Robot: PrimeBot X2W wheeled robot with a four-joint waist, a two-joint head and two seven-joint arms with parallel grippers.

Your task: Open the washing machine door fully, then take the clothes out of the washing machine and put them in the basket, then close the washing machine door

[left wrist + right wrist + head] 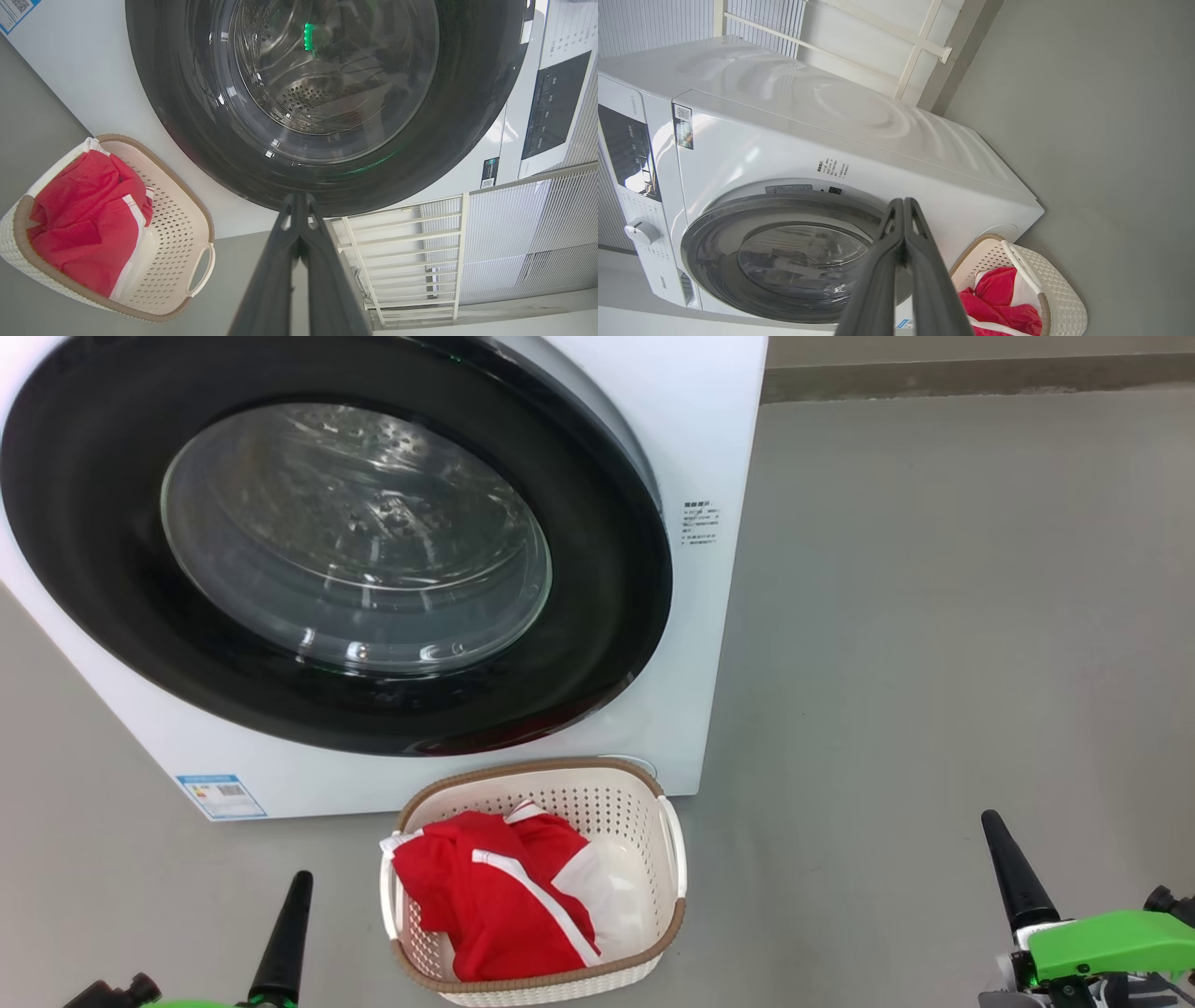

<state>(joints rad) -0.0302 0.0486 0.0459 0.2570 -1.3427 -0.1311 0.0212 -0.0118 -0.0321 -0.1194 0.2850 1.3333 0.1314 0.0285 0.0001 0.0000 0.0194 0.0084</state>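
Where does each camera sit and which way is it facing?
Head view: on the head, facing forward and down at the washing machine door and the basket holding the clothes; left gripper lower left, right gripper lower right.
Left wrist view: on the left wrist, facing along its shut fingers at the door glass; basket at left.
Right wrist view: on the right wrist, facing along its shut fingers at the washing machine.
Shared: all three show door, basket, clothes.
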